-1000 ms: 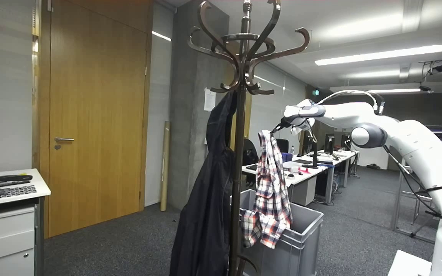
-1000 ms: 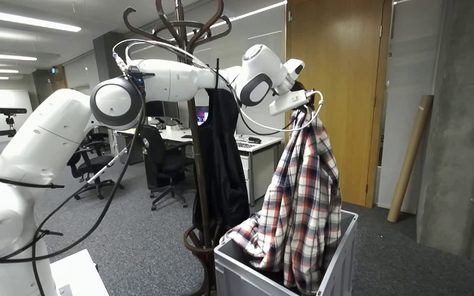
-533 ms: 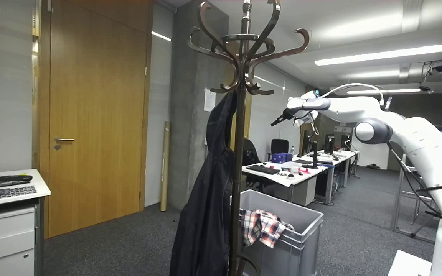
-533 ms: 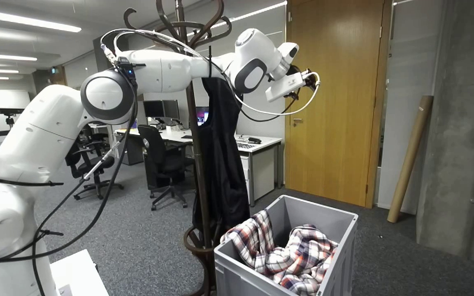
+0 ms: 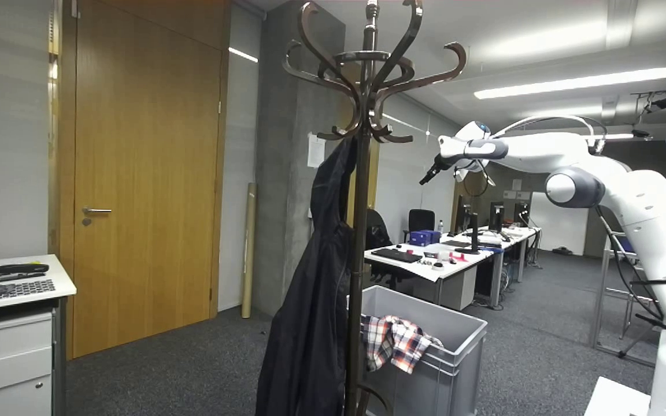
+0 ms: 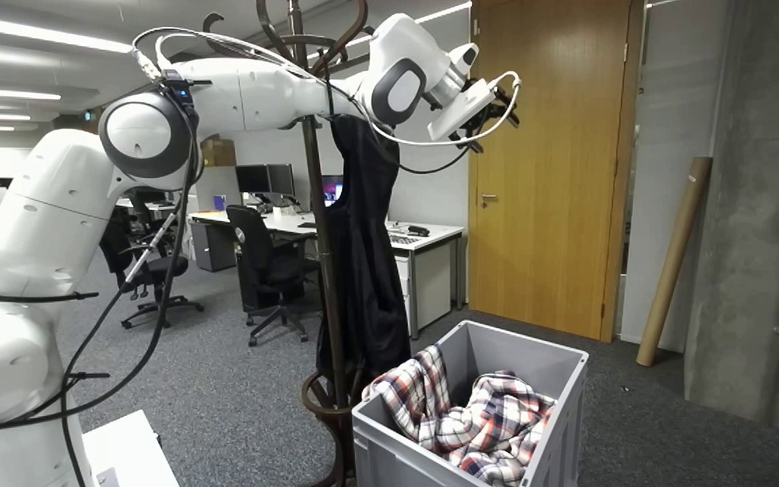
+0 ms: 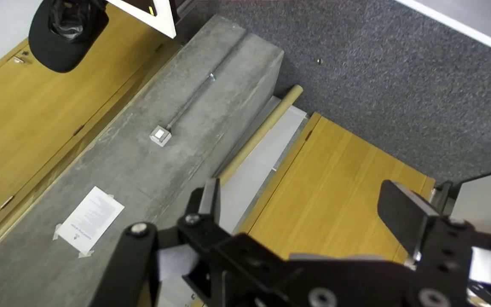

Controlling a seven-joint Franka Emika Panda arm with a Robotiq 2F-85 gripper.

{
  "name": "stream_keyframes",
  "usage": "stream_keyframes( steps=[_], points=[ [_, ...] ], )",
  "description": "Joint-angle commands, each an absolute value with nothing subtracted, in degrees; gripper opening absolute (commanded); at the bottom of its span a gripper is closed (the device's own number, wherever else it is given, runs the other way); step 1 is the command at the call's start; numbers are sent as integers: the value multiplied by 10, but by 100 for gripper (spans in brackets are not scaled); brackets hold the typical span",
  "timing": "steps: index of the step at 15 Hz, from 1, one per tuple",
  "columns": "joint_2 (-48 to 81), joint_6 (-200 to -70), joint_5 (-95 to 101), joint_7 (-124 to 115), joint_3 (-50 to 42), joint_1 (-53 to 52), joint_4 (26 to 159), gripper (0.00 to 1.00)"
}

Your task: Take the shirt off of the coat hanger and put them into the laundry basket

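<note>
The plaid shirt lies crumpled inside the grey laundry basket. Part of it, draped over the rim on the coat stand's side, shows as a plaid flap hanging down outside. The dark wooden coat hanger stands upright beside the basket and partly covers it in that exterior view. High above the basket, well apart from the shirt, is my gripper. In the wrist view its fingers are spread wide with nothing between them. Only a corner of the basket shows there; the shirt is out of that view.
A dark coat hangs on the stand close to the basket. Behind are a wooden door, a leaning cardboard tube, desks and an office chair. A black cap appears in the wrist view's corner.
My gripper has let go of the shirt, which dropped from hanging upright into the basket. The arm has since risen and drawn back toward its base. The shirt has stayed put over the last half second.
</note>
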State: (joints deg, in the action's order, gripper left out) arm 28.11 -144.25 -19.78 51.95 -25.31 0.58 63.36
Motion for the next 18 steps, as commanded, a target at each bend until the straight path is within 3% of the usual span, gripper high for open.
stream_keyframes(
  steps=[1,10,18],
  points=[
    [208,-1387,-130,523,-283,-35,704,100],
    [65,-1238,63,481,-313,-110,787,100],
    [-119,-1026,97,313,-268,-135,805,100]
  ],
)
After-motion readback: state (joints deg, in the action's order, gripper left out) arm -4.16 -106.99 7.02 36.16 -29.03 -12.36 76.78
